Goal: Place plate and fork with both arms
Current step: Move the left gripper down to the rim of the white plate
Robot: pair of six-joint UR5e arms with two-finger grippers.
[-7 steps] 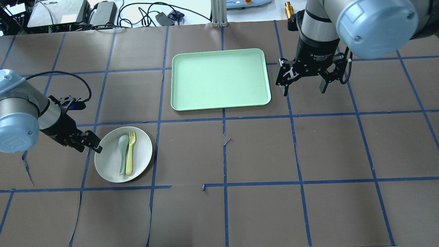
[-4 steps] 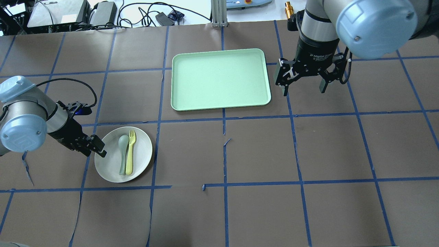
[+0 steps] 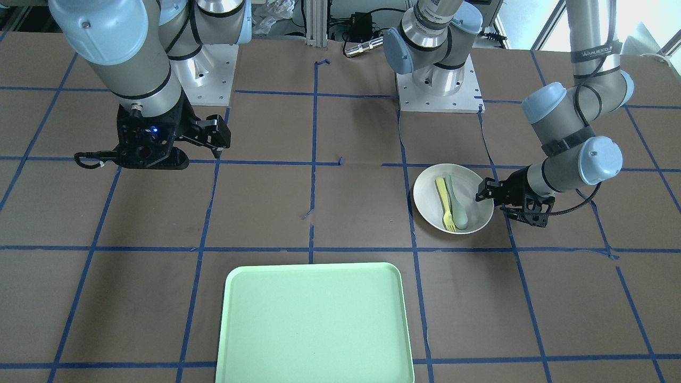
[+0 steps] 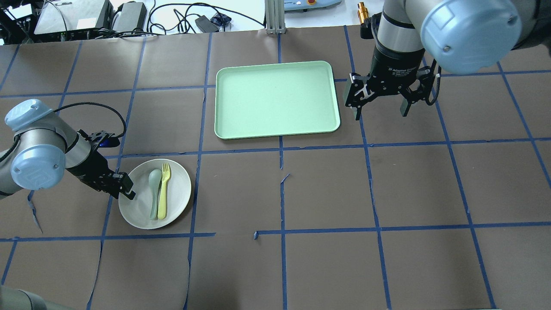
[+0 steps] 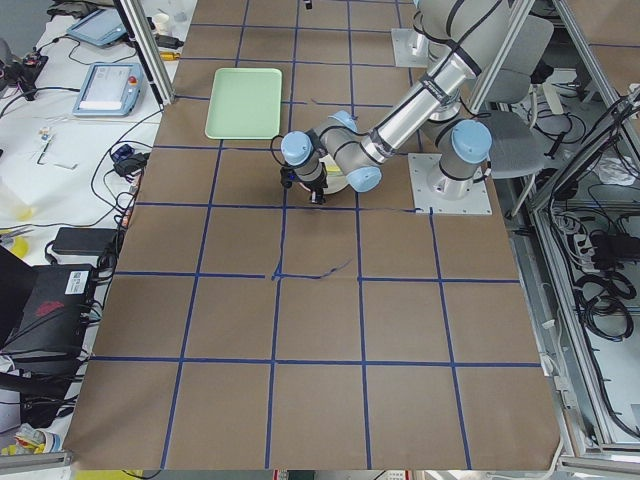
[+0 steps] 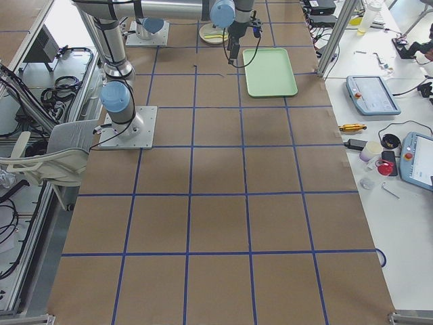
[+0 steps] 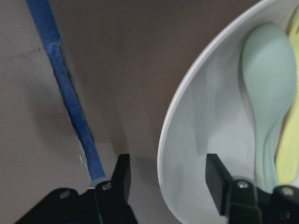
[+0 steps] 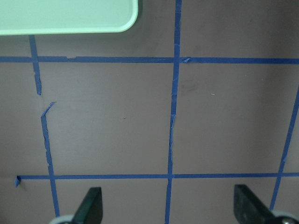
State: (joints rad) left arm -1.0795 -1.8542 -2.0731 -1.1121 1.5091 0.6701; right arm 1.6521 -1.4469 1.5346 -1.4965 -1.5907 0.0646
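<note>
Straddling plate [image 4: 176,189] rim with left gripper [image 4: 125,189], jaws parted, not pinching yet; robot-side and left of tray [image 4: 275,137]. Judging it stiff, light, slick: gripping rim, keeping level, else sliding loose fork [image 4: 163,193] and spoon [image 4: 153,193]. Hanging right gripper [image 4: 381,113] wide open just right of tray.

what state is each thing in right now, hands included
plate, flat on the table, holding the fork and spoon
fork, lying in the plate beside the spoon
spoon, lying in the plate
tray, flat on the table, apart from the plate
left hand, open, one finger either side of the plate's rim
right hand, open, holding nothing, above the table beside the tray
</note>
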